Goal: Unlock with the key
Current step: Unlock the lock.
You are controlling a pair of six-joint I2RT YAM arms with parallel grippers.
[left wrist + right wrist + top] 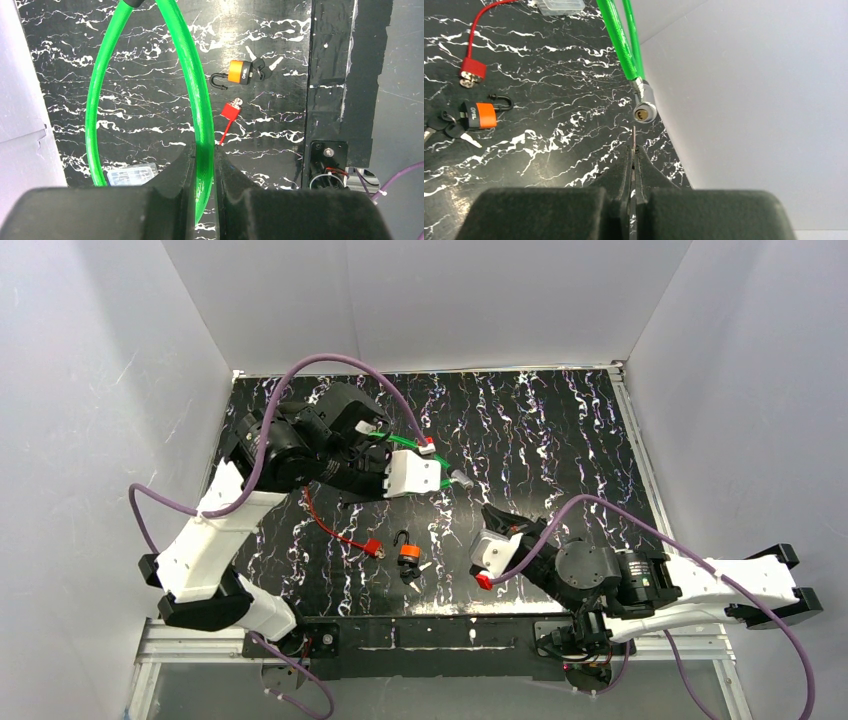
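- Green cable lock [196, 100] clamped in the narrow gap of the left gripper [204, 155], held clear of the table [549, 75].
- Steel lock cylinder [644, 106] hung at the cable's end, keyhole turned toward the right gripper [634, 160].
- Pinched shut there on a thin key [634, 136], blade edge-on, tip just short of the keyhole, a little off its centre.
- Judged the right arm nearer; blade and cylinder axis roughly in line, needing slight correction before insertion.
- Orange padlock [484, 114] lay on the table, well apart.
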